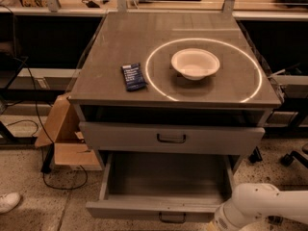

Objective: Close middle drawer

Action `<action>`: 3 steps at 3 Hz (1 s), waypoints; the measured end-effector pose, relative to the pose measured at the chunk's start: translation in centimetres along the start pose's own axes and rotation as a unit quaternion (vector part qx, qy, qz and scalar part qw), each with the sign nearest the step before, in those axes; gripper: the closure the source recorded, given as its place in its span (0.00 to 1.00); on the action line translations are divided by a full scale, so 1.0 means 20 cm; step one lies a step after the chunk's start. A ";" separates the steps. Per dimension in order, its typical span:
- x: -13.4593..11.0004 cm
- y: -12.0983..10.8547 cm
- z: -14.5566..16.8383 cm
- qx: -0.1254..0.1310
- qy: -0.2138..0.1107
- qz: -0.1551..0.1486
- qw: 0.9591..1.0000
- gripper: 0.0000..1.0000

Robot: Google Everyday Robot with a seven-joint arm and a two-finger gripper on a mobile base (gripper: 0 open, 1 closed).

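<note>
The middle drawer (pixel 144 209) is pulled far out at the bottom of the grey cabinet. Its long box sides, low slim front panel and small dark bar handle (pixel 172 218) show, and its inside looks empty. My white arm (pixel 255 206) comes in from the lower right. Its end sits at the frame's bottom edge, just by the right end of the drawer's front panel. The gripper itself is below the frame and does not show.
Above it the taller grey drawer (pixel 171 138) stands out slightly. On the cabinet top (pixel 120 37) lie a white bowl (pixel 195 63) and a dark blue packet (pixel 133 76). A cardboard box (pixel 62 129) and cables lie on the floor at left, and a shoe (pixel 8 201) at far left.
</note>
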State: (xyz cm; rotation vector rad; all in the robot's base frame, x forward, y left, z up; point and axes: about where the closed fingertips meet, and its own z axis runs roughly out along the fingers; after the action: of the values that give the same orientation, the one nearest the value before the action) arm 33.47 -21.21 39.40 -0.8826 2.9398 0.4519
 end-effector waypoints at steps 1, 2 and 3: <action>-0.03 0.01 -0.02 0.001 -0.008 -0.004 1.000 1.00; -0.23 0.08 -0.13 0.003 -0.049 -0.027 0.998 1.00; -0.28 0.08 -0.13 0.004 -0.053 -0.027 0.998 1.00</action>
State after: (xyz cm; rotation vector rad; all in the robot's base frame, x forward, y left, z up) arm 37.35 -17.62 43.00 -0.9036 2.8129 0.4687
